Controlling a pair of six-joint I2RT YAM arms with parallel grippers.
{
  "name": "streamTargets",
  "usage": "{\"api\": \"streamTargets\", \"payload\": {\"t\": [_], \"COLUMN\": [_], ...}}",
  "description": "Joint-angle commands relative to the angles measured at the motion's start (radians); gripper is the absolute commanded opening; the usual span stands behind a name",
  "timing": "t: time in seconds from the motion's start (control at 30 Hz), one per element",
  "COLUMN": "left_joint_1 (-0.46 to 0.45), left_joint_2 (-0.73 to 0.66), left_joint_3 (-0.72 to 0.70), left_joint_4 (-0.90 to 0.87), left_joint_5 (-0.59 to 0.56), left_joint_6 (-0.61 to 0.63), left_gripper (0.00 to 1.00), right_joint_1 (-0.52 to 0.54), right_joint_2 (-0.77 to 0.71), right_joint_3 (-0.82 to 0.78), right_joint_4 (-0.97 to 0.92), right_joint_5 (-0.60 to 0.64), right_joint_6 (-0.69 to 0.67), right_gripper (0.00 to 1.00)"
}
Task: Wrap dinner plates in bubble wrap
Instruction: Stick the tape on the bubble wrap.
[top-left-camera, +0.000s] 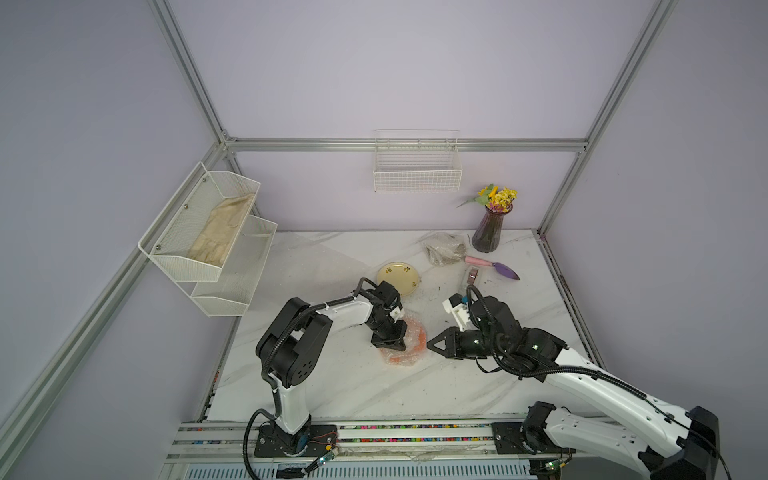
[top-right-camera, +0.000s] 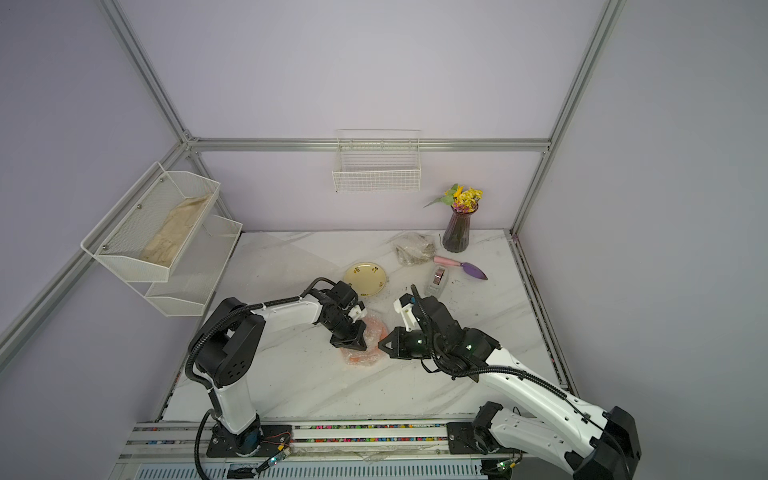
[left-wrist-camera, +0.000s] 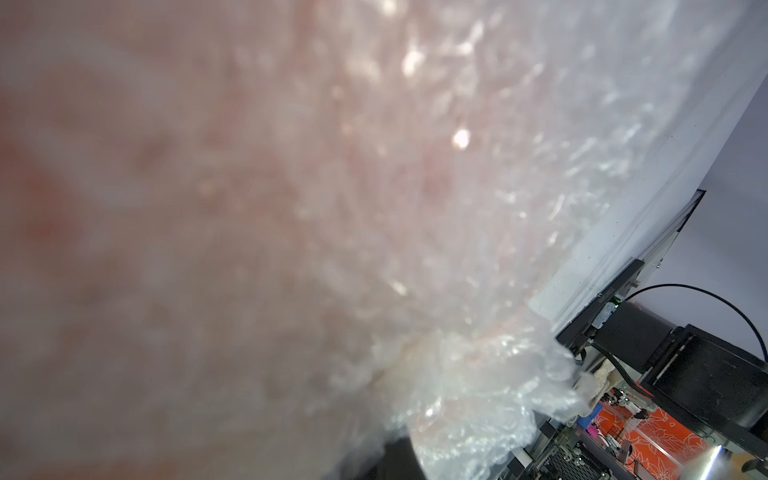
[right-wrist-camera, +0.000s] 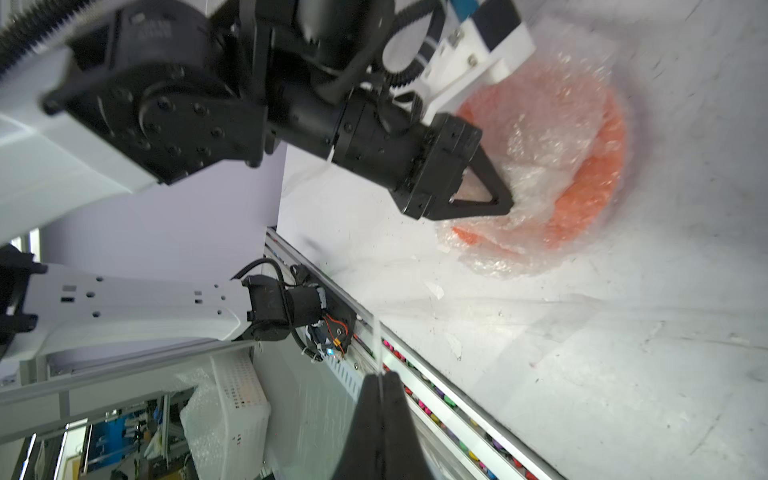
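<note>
Two round plates are seen on the marble table (top-left-camera: 332, 395): one glossy pale-yellow plate (top-left-camera: 397, 276) lies bare at the far middle, and one orange plate (top-left-camera: 420, 337) lies centrally, swathed in crinkly clear bubble wrap (top-left-camera: 392, 358), into which the closed left gripper (top-left-camera: 398, 346) is pressed (pinching cannot be told), with the right gripper (top-left-camera: 429, 343) closed and raised well above the table to its right.

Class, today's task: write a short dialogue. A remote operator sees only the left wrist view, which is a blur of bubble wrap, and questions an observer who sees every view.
Operator: What lies under this wrap?
Observer: The orange plate, with the bubble wrap folded partly over it.
Operator: Where is the right gripper?
Observer: The right gripper is shut and raised well above the table, to the right of that plate, pointing at it. It does not touch the wrap.
</note>
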Motion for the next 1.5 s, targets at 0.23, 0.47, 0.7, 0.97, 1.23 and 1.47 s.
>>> {"api": "streamTargets", "payload": {"t": [0.23,0.47,0.7,0.97,1.23,1.47], "left_joint_1": [0.008,0.008,0.008,0.008,0.011,0.016], "left_joint_2": [-0.052,-0.068,-0.068,-0.035,0.002,0.019], "left_joint_3": [-0.060,-0.098,-0.148,-0.155,-0.138,-0.157], "left_joint_4": [0.085,0.099,0.100,0.093,0.058,0.039], "left_joint_5": [0.006,0.041,0.060,0.088,0.086,0.082], "left_joint_6": [0.010,-0.012,-0.036,-0.041,-0.024,-0.015], "left_gripper": [0.04,0.04,0.04,0.04,0.03,0.03], "right_joint_1": [0.055,-0.029,-0.130,-0.182,-0.192,-0.226], "right_joint_2": [0.287,0.467,0.634,0.765,0.838,0.770], "right_joint_3": [0.043,0.080,0.175,0.229,0.188,0.285], "right_joint_4": [0.193,0.290,0.322,0.325,0.304,0.071], "right_joint_5": [0.184,0.210,0.112,-0.007,0.127,0.462], "right_joint_6": [0.007,-0.018,-0.055,-0.107,-0.155,-0.160], "right_gripper": [0.00,0.00,0.00,0.00,0.06,0.25]}}
